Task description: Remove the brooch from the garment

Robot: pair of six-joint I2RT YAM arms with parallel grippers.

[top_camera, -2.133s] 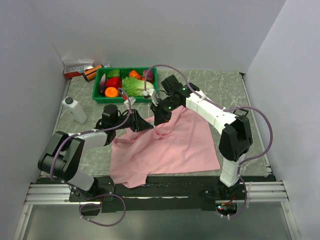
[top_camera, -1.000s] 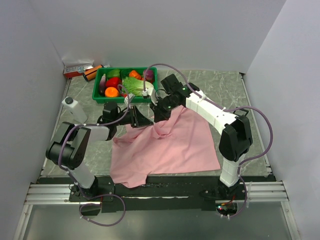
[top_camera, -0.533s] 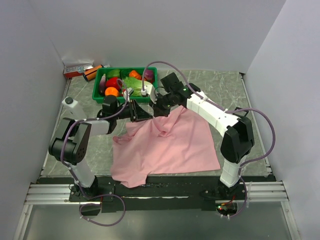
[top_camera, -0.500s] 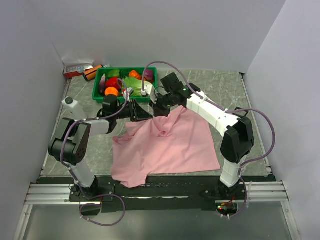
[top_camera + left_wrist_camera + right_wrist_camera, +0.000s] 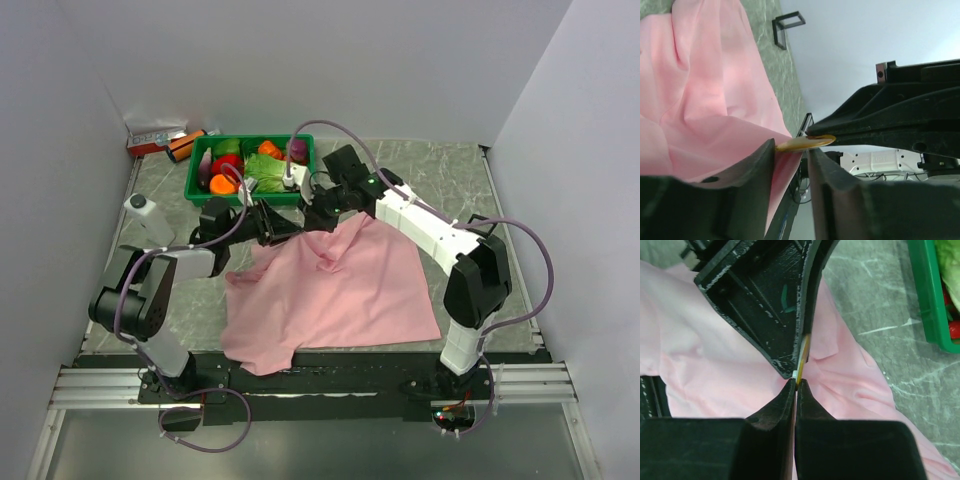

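Toward the back of the counter (image 5: 440,170), at the far edge of the garment (image 5: 340,290), we see the two grippers tip to tip over a raised peak of pink cloth. Nearer us, the garment lies spread on the counter between the two arms. The left gripper (image 5: 292,227) reaches in from the left, and the right gripper (image 5: 314,215) from behind and the right.

From the left wrist, the brooch (image 5: 805,144) shows as a thin golden disc seen edge-on. It lies across the tips of the left jaws, with the cloth drawn up to its underside. A narrow gap stands between those jaws and pink cloth fills it; whether they pinch the cloth we cannot tell. The dark tip of the right gripper touches the brooch's upper face in that view.

From the right wrist, the right jaws are pressed together to a hairline, clamped on the brooch's thin yellowish edge at their very tips. The left gripper's fingers sit just beyond it.

Behind the grippers stands a green basket (image 5: 192,180) holding vegetables (image 5: 228,165). A white bottle (image 5: 148,218) stands well apart to the left.
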